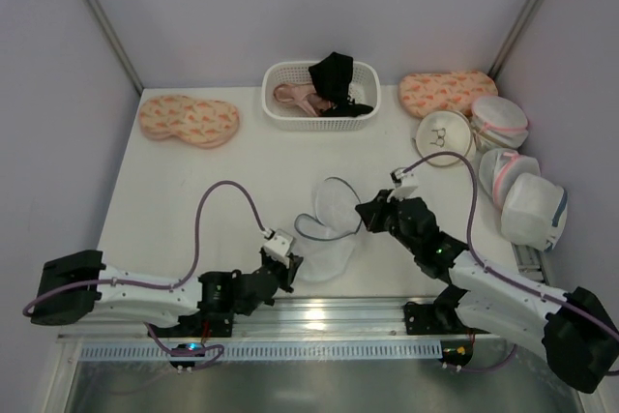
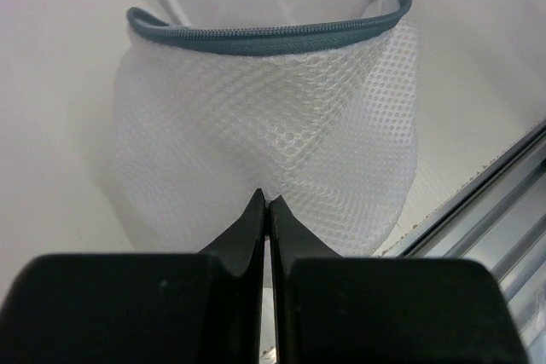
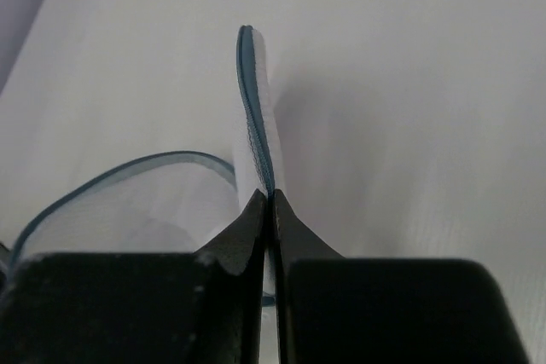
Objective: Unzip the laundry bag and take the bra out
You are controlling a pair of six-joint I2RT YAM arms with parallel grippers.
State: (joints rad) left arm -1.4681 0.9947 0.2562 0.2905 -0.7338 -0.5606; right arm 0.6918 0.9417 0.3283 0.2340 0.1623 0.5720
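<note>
The laundry bag (image 1: 327, 237) lies at the table's middle front, its grey-zipped rim unzipped and its round lid (image 1: 338, 208) flipped up and back. My left gripper (image 1: 290, 263) is shut on the bag's white mesh wall (image 2: 264, 125), well below the zip; its tips (image 2: 268, 198) pinch a fold. My right gripper (image 1: 363, 212) is shut on the lid's zipped edge (image 3: 254, 117), which stands on edge between its tips (image 3: 270, 193). The black bra (image 1: 334, 79) lies in the white basket (image 1: 276, 113) at the back.
A pale pink bra (image 1: 293, 97) shares the basket. Orange padded pieces lie at back left (image 1: 189, 120) and back right (image 1: 447, 92). A flat round bag (image 1: 444, 134) and trimmed mesh bags (image 1: 534, 208) crowd the right side. A metal rail (image 1: 319, 316) runs along the near edge.
</note>
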